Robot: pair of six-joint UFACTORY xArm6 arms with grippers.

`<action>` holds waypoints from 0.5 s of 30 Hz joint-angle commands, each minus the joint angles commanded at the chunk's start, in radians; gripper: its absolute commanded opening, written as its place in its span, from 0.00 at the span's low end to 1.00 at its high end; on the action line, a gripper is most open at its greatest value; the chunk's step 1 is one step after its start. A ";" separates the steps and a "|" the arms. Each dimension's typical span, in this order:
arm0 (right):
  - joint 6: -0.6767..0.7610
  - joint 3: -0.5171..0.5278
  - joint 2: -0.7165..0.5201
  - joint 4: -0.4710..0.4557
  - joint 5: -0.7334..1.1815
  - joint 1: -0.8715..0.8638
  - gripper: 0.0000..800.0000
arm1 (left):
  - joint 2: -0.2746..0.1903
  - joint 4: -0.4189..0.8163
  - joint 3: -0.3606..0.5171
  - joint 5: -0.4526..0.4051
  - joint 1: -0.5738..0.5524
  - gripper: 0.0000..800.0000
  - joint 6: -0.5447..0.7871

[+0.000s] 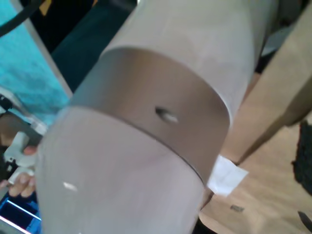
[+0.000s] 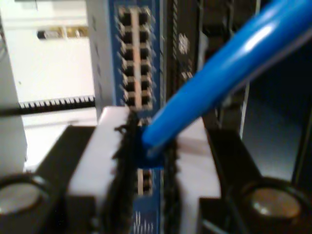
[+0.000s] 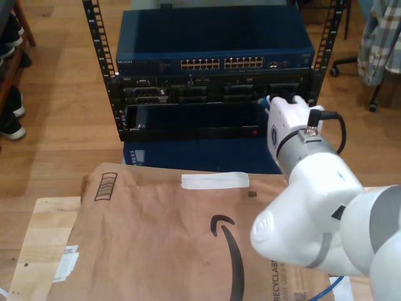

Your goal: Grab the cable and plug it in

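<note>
My second gripper [image 2: 148, 161] pinches the cable [image 2: 229, 68] between its pads: thick glossy bright-blue cord, blurred up close, running away from the jaws, right before the switch [image 2: 134, 53] ports. First gripper's state: cannot tell; its camera faces an arm [image 1: 146, 117].

— What colour is the cable [image 2: 229, 68]?
— Bright blue, held between white pads [image 2: 92, 156] edged with black.
— And the switch [image 3: 216, 41]?
— Deep blue, with two rows of yellowish ports [image 3: 222, 63]; the rack [image 3: 100, 56] around it is black.
— The arm [image 3: 313, 188]?
— White with grey bands.
— Underneath?
— Brown cardboard [image 3: 156, 232] printed with a black curved arrow, crossed by white tape [image 3: 215, 180], over a pale wooden table top.
</note>
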 joint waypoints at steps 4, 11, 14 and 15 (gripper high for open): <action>-0.041 -0.040 0.041 0.038 -0.044 0.031 0.00 | 0.000 0.009 0.000 -0.002 0.061 1.00 0.044; -0.043 -0.069 0.071 0.044 -0.044 0.031 0.00 | -0.003 0.092 0.086 -0.120 0.172 1.00 0.112; -0.043 -0.089 0.091 0.046 -0.044 0.029 0.00 | -0.002 0.129 0.130 -0.218 0.230 1.00 0.138; -0.043 -0.095 0.095 0.044 -0.044 0.031 0.00 | -0.002 0.135 0.140 -0.233 0.249 1.00 0.149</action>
